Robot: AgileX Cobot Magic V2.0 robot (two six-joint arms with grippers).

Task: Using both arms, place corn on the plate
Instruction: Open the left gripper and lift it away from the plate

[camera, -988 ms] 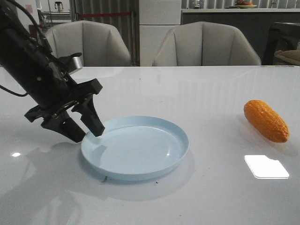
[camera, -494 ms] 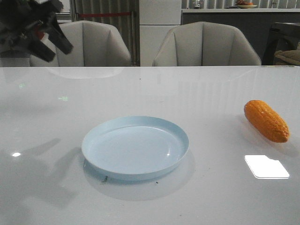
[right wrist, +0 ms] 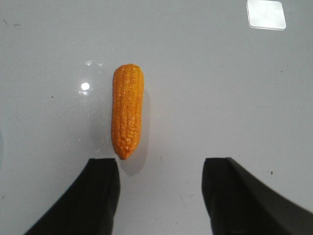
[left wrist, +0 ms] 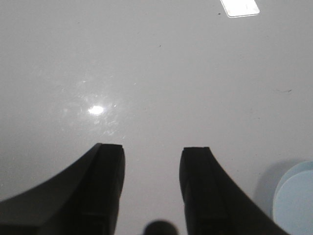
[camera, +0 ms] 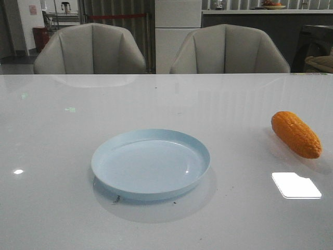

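Sitting left of centre on the glossy white tabletop (camera: pixel 62 208): a round, shallow, pale blue plate (camera: pixel 151 164) with a low raised rim, holding nothing, its inside bare and shiny, with only a small bright glint near its right inner wall. Lying just in front of its near-left edge: a couple of tiny dark specks on the table.

Resting well apart from that plate, far over toward the right edge of the table: an orange, tapered toy corn cob (camera: pixel 295 134) with rows of bumpy kernels, lying on its side, slanting with its pointed tip toward the near right. Glowing just nearer than the cob: a bright rectangular light reflection (camera: pixel 295 186).

Standing beyond the far edge of the table: two pale upholstered chairs (camera: pixel 91 48).

Showing in no part of the front view: either arm.

Hanging over bare tabletop in the left wrist view: the black left gripper (left wrist: pixel 151 156), fingers spread and pinching nothing, with a sliver of the blue plate (left wrist: pixel 296 200) peeking in at the corner of that view.

Hovering over the corn (right wrist: pixel 128 117) in the right wrist view: the black right gripper (right wrist: pixel 160 169), fingers (right wrist: pixel 100 193) spread wide and gripping nothing, the cob's pointed tip lying well below the fingers.
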